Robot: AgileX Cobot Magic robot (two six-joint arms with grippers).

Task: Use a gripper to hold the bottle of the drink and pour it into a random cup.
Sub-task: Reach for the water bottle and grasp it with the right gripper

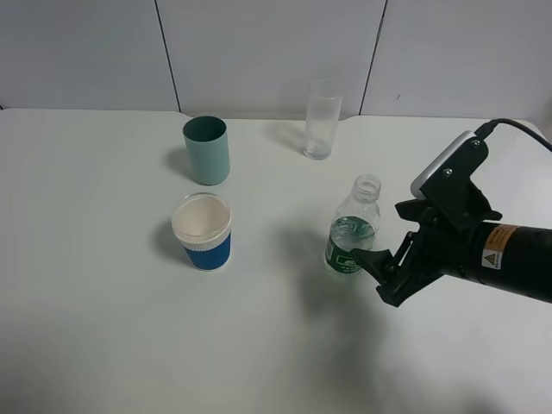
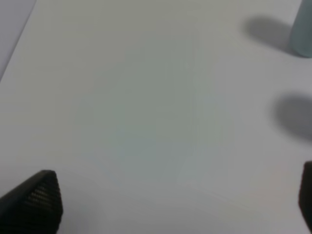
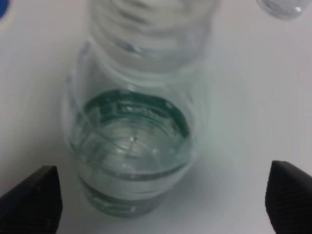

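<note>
The bottle of the drink (image 1: pixel 352 231) is noted as clear plastic with a green label (image 1: pixel 342 257) and colourless liquid. The blue cup (image 1: pixel 205 235) is recorded with a ribbed white rim band and white interior. The second cup (image 1: pixel 207 151) is plain teal-green and the tall glass (image 1: pixel 322 121) clear. The right gripper (image 1: pixel 375 274) is black, with an orange-and-white sticker (image 1: pixel 493 256). The table (image 1: pixel 103 328) is white.

Right end effector (image 1: pixel 373 276) — spread wide, low

Bright, even light casts soft shadows on the white table (image 1: pixel 103 345); the close bottle (image 3: pixel 134 146) looks blurred.
</note>
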